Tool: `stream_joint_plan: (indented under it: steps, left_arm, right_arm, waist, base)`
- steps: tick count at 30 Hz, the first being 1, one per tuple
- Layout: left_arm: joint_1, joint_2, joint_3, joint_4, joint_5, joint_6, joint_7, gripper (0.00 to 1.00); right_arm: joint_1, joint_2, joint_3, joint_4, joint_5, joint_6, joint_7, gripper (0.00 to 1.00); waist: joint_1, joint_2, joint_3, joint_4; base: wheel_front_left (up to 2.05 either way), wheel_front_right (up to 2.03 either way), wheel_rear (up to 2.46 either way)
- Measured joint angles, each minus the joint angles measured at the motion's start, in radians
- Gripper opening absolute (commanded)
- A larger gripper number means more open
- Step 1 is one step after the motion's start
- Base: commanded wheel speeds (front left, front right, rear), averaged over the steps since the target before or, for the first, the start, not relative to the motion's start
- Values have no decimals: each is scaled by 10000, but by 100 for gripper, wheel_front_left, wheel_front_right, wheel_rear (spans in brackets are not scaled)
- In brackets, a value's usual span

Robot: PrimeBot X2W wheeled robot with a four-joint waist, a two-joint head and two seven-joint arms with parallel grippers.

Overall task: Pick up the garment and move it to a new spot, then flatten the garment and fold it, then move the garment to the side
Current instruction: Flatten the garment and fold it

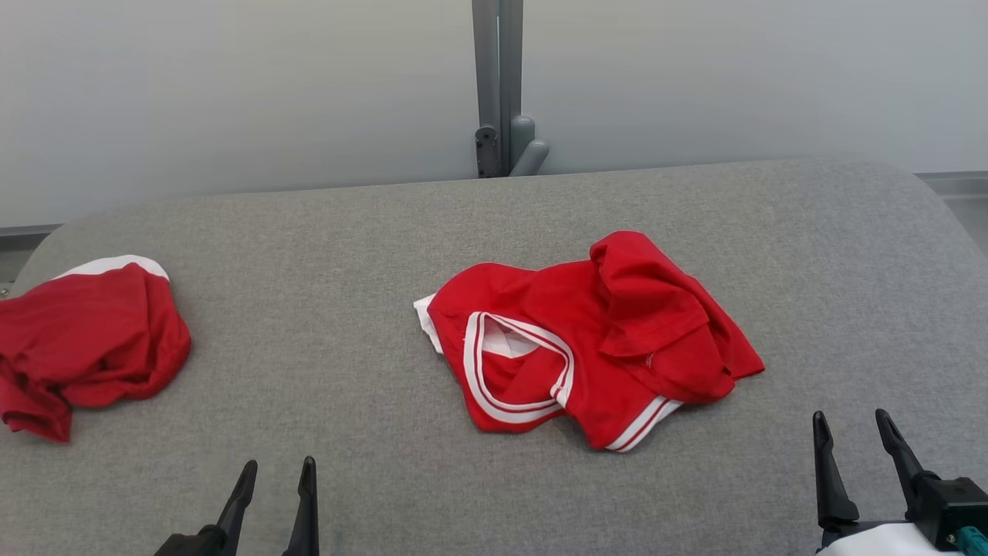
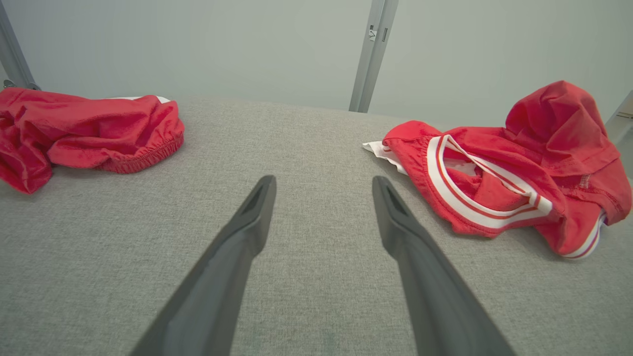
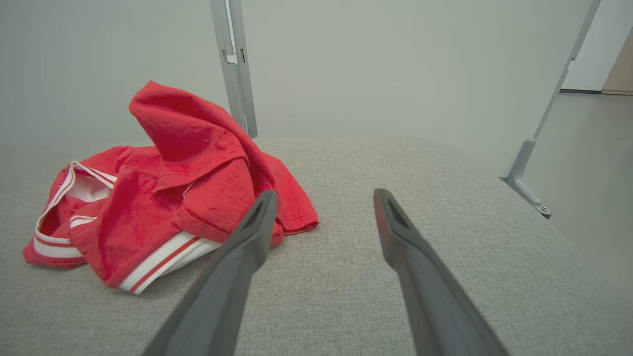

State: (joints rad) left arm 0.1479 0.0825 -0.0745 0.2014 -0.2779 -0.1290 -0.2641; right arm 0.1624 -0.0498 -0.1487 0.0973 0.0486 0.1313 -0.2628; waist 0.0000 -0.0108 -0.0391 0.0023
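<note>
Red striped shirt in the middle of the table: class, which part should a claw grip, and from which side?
Probably the raised fold on the right of the shirt, from above with the right claw: it stands up off the table, nearest that open claw.

A grey fabric-covered table [image 1: 332, 255] with rounded far corners is being used as the carrying surface. A red garment [image 1: 617, 332] with white-and-red striped trim is being supported near its middle, a little toward the right. It is lying crumpled in a heap, and one part is being bunched higher at the far side. A second red garment [image 1: 93, 347], with a white band at its far edge, is being carried at the table's left edge, also crumpled. The two are being separated by bare grey cloth, well apart.
</note>
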Motion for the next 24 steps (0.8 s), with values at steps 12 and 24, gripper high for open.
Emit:
stream_joint_plan:
  steps: [12, 24]
  left_arm:
    - [-687, -67, -1576, 140, -31, 0, -2, 100]
    - [-3660, -278, -4403, 2688, 35, -4, 518, 100]
  right_arm:
    - [-138, 0, 194, 6, -73, 0, 0, 100]
    - [-495, 8, 483, 46, 44, 0, 0, 100]
  waist:
    - [0, 0, 148, -281]
    - [0, 0, 852, -1091]
  base:
    - [0, 0, 0]
    - [0, 0, 0]
